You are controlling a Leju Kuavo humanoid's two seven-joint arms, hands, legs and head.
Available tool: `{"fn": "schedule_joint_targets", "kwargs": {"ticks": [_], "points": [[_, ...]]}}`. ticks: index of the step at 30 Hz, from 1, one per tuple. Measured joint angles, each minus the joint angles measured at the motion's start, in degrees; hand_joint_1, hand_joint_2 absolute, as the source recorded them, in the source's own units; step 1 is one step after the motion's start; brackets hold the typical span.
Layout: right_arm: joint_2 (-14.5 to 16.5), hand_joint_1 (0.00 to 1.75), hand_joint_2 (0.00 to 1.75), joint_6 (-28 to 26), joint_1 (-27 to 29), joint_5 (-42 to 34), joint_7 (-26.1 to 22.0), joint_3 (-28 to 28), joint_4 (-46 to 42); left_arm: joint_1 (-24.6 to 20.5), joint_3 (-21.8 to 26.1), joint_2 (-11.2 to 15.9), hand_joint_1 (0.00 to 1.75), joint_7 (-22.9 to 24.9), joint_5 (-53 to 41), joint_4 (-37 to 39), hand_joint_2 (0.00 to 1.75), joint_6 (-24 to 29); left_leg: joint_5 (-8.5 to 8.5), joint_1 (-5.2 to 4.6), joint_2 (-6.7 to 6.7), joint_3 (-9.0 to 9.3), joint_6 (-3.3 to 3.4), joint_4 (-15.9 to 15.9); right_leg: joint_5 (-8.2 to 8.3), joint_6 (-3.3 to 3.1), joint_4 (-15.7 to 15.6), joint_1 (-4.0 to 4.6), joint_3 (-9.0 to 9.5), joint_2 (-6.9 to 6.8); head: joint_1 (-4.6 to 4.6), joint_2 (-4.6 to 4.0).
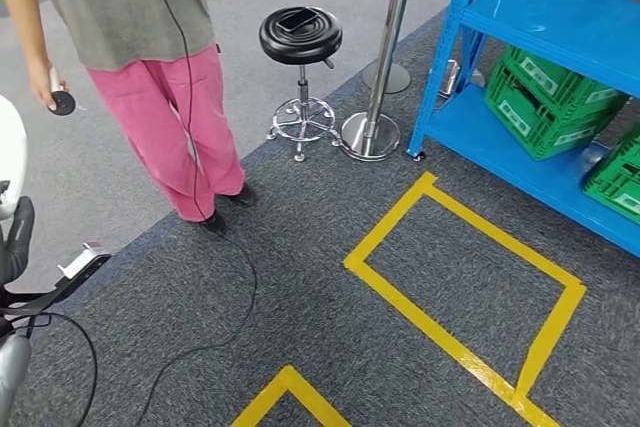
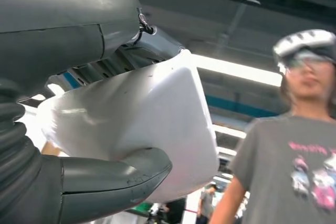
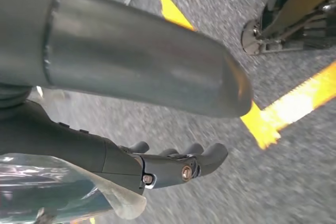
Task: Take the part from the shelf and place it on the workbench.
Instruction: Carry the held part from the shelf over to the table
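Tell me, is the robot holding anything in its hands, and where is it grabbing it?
Yes. The left hand grips a white part, thumb under one side and fingers over the top. The right hand holds nothing.

Bright, even indoor light; both wrist views blurred, ceiling strip lights (image 2: 238,69) glaring.

the carpet with yellow tape (image 1: 460,277) is seen from high up by the head view, facing forward and down, the blue shelf (image 1: 543,77) at 2 o'clock. the person (image 2: 293,145) is shared with the upward-facing left wrist view. the tape (image 3: 285,111) is viewed closely, downward, from the right wrist.
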Motion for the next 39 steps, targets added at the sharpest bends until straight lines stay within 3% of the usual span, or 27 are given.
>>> {"fn": "schedule_joint_targets", "kwargs": {"ticks": [2, 4, 6, 8, 9, 10, 11, 13, 15, 17, 18, 20, 21, 22, 23, 24, 25, 26, 27, 28, 30, 31, 33, 35, 37, 39], "points": [[0.0, 0.0, 0.0, -0.1, 0.0, 0.1, 0.1, 0.0, 0.0, 0.0, 2.4, -2.5, 1.75, -3.7, 1.1, -0.8, 1.75, 0.1, 0.19, 0.24, -0.7, -0.33, -0.68, 0.0, 0.13, -0.28, -0.5, 0.03, 0.46, -1.15, 0.04, 0.0], [0.0, 0.0, 0.0, -0.3, 0.0, 0.1, 0.3, 0.0, 0.0, -0.2, 4.9, -4.7, 1.75, -6.5, 2.2, -1.2, 1.75, 0.1, -1.05, 0.06, 1.62, -1.17, -1.23, 1.9, 0.31, -0.82, -0.9, -0.19, 0.84, -2.58, -0.29, -0.01], [0.0, 0.0, 0.0, -0.4, 0.1, 0.1, 0.3, 0.0, 0.0, -0.6, 6.9, -6.6, 1.75, -7.7, 2.8, -1.3, 1.75, 0.2, -4.23, 0.08, 4.71, -3.9, -1.78, 7.9, 0.2, -1.24, -1.0, -0.22, 1.13, -4.16, -0.67, -0.01], [0.0, 0.0, 0.0, -0.5, 0.3, 0.1, 0.4, 0.0, 0.0, -0.7, 8.1, -8.0, 1.75, -8.0, 3.0, -1.3, 1.75, 0.2, -6.58, 0.41, 5.48, -7.05, -2.23, 14.5, -0.03, -1.34, -1.0, -0.17, 1.26, -5.86, -0.7, -0.01], [0.0, 0.0, 0.0, -0.5, 0.3, 0.1, 0.4, 0.0, 0.0, -0.6, 8.5, -8.5, 1.75, -8.2, 3.0, -1.3, 1.75, 0.2, -6.39, 0.54, 5.57, -7.57, -2.36, 15.5, -0.15, -1.3, -1.0, -0.16, 1.34, -6.68, -0.71, -0.01], [0.0, 0.0, 0.0, -0.5, 0.2, 0.1, 0.5, 0.0, 0.0, -0.6, 8.9, -9.0, 1.75, -8.6, 3.2, -1.3, 1.75, 0.2, -5.09, 0.63, 5.76, -6.92, -2.4, 14.1, -0.31, -1.2, -1.0, -0.17, 1.5, -7.5, -0.71, -0.01], [0.0, 0.0, 0.0, -0.5, 0.2, 0.1, 0.5, 0.0, 0.0, -0.7, 9.3, -9.4, 1.75, -9.0, 3.5, -1.3, 1.75, 0.2, -3.06, 0.66, 6.32, -5.23, -2.34, 10.8, -0.51, -1.07, -1.0, -0.17, 1.75, -8.24, -0.71, -0.01], [0.0, 0.0, 0.0, -0.6, 0.1, 0.1, 0.5, 0.0, 0.0, -0.8, 10.3, -10.4, 1.75, -10.3, 4.3, -1.4, 1.75, 0.2, -0.22, 0.16, 9.07, -1.42, -1.9, 3.3, -0.95, -0.65, -1.0, 0.01, 2.26, -9.54, -0.74, -0.01], [0.0, 0.0, 0.0, -0.6, 0.1, 0.1, 0.6, 0.0, 0.0, -1.0, 11.3, -11.6, 1.75, -11.4, 4.8, -1.4, 1.75, 0.2, 0.06, -0.5, 10.76, -0.08, -1.1, 0.3, -1.33, -0.1, -1.0, 0.33, 2.53, -10.8, -0.72, -0.01], [0.0, 0.0, 0.0, -0.6, 0.0, 0.1, 0.6, 0.0, 0.0, -1.0, 12.3, -12.5, 1.75, -12.0, 4.7, -1.3, 1.75, 0.2, 0.04, -0.62, 9.64, -0.22, -0.26, 0.0, -1.63, 0.54, -1.3, 0.44, 2.86, -11.98, -0.68, -0.01], [0.0, 0.0, 0.0, -0.6, -0.1, 0.1, 0.6, 0.0, 0.0, -1.0, 12.6, -12.9, 1.75, -12.1, 4.2, -1.3, 1.75, 0.2, 0.12, -0.5, 8.99, -0.14, 0.08, -0.3, -2.01, 0.86, -1.2, 0.34, 2.9, -11.34, -0.63, -0.01], [0.0, 0.0, 0.0, -0.6, -0.2, 0.2, 0.5, 0.0, 0.0, -1.3, 13.1, -13.5, 1.75, -11.4, 2.6, -1.2, 1.75, 0.2, 0.4, -0.17, 7.71, 0.08, 0.8, -0.8, -4.17, 1.24, 2.0, 0.12, 1.55, -8.08, -0.44, -0.01], [0.0, 0.0, 0.0, -0.6, -0.1, 0.3, 0.5, 0.0, 0.0, -1.5, 13.2, -13.8, 1.75, -10.4, 1.7, -1.0, 1.75, 0.2, 0.43, -0.11, 7.09, 0.1, 1.04, -0.8, -5.86, 1.23, 5.4, 0.05, -0.14, -6.16, -0.31, -0.01], [0.0, 0.0, 0.0, -0.6, -0.1, 0.3, 0.5, 0.0, 0.0, -1.7, 13.3, -14.0, 1.75, -9.1, 0.7, -0.7, 1.75, 0.2, 0.43, -0.11, 6.36, 0.09, 1.22, -0.8, -7.56, 1.19, 9.6, 0.07, -2.31, -5.19, -0.22, -0.01], [0.0, 0.0, 0.0, -0.6, 0.0, 0.4, 0.5, 0.0, 0.0, -1.7, 13.3, -14.0, 1.75, -7.5, -0.2, -0.3, 1.75, 0.2, 0.41, -0.13, 5.59, 0.09, 1.32, -0.8, -8.65, 1.17, 13.3, 0.09, -4.42, -4.81, -0.12, -0.01], [0.0, 0.0, 0.0, -0.6, 0.1, 0.4, 0.5, 0.0, 0.0, -1.8, 13.2, -13.9, 1.75, -6.0, -0.9, 0.3, 1.75, 0.2, 0.39, -0.15, 4.78, 0.12, 1.35, -0.8, -8.64, 1.14, 15.3, 0.11, -5.86, -4.7, -0.12, -0.01], [-0.1, 0.0, 0.0, -0.6, 0.1, 0.5, 0.5, 0.0, 0.0, -1.8, 13.2, -13.7, 1.75, -4.8, -1.4, 0.8, 1.75, 0.2, 0.37, -0.15, 3.94, 0.17, 1.34, -0.7, -7.48, 1.1, 15.1, 0.11, -6.33, -4.65, -0.12, -0.01], [-0.1, 0.0, 0.0, -0.6, 0.1, 0.6, 0.5, 0.0, 0.0, -2.0, 13.2, -13.5, 1.75, -4.1, -1.6, 1.3, 1.75, 0.2, 0.33, -0.12, 3.12, 0.24, 1.28, -0.7, -5.3, 1.02, 12.6, 0.07, -5.64, -4.41, -0.13, -0.01], [-0.1, 0.0, 0.0, -0.6, 0.1, 0.6, 0.5, 0.0, 0.0, -2.1, 13.2, -13.3, 1.75, -3.6, -1.7, 1.7, 1.75, 0.2, 0.27, -0.05, 2.32, 0.27, 1.17, -0.6, -2.76, 0.92, 8.7, -0.02, -4.27, -3.52, -0.11, -0.01], [-0.1, 0.0, 0.0, -0.6, 0.1, 0.7, 0.5, 0.0, 0.0, -2.3, 13.2, -13.1, 1.75, -3.3, -1.8, 2.1, 1.75, 0.2, 0.17, -0.06, 1.58, 0.2, 0.94, -0.4, -0.91, 0.8, 5.0, -0.21, -2.81, -1.8, -0.13, -0.01], [-0.1, 0.0, 0.0, -0.6, 0.1, 0.8, 0.5, 0.0, 0.0, -2.8, 13.2, -12.6, 1.75, -2.2, -2.1, 2.8, 1.75, 0.2, 0.19, 0.12, 0.07, -0.36, 0.23, -0.1, 0.43, 0.65, 0.6, -0.47, -0.77, 0.91, -0.17, 0.0], [-0.2, 0.0, 0.0, -0.6, 0.1, 0.9, 0.5, 0.0, 0.0, -3.0, 13.1, -12.1, 1.75, -1.7, -2.3, 3.1, 1.75, 0.2, 0.32, 0.26, -0.67, -0.66, -0.22, 0.0, 0.19, 0.56, 0.2, -0.46, -0.45, 1.32, -0.19, 0.01], [-0.2, 0.0, 0.0, -0.5, 0.0, 0.9, 0.5, 0.0, 0.0, -3.0, 13.0, -11.1, 1.75, -0.7, -2.6, 3.7, 1.75, 0.2, 0.55, 0.58, -1.62, -1.0, -0.98, 0.0, 0.28, 0.19, -0.2, -0.38, -0.09, 0.03, -0.17, 0.01], [-0.2, 0.0, 0.0, -0.5, 0.0, 0.9, 0.5, 0.0, 0.0, -3.4, 12.9, -10.1, 1.75, 0.0, -2.7, 4.4, 1.75, 0.2, -0.67, 0.42, 1.13, -1.99, -1.54, 2.2, 0.37, -0.44, -0.6, -0.43, 0.37, -1.61, -0.5, 0.0], [-0.3, 0.0, 0.0, -0.4, 0.1, 0.9, 0.5, 0.0, 0.0, -3.9, 12.7, -9.5, 1.75, 0.6, -3.1, 5.0, 1.75, 0.2, -3.89, 0.29, 4.8, -5.03, -2.03, 8.8, 0.17, -0.99, -0.7, -0.23, 0.75, -3.51, -0.84, -0.01], [-0.3, 0.0, 0.0, -0.4, 0.2, 0.9, 0.5, 0.0, 0.0, -3.9, 12.5, -9.2, 1.75, 1.5, -4.2, 5.4, 1.75, 0.2, -6.06, 0.45, 5.58, -8.05, -2.31, 15.0, -0.11, -1.2, -0.7, -0.05, 0.93, -5.4, -0.87, -0.01]]}}
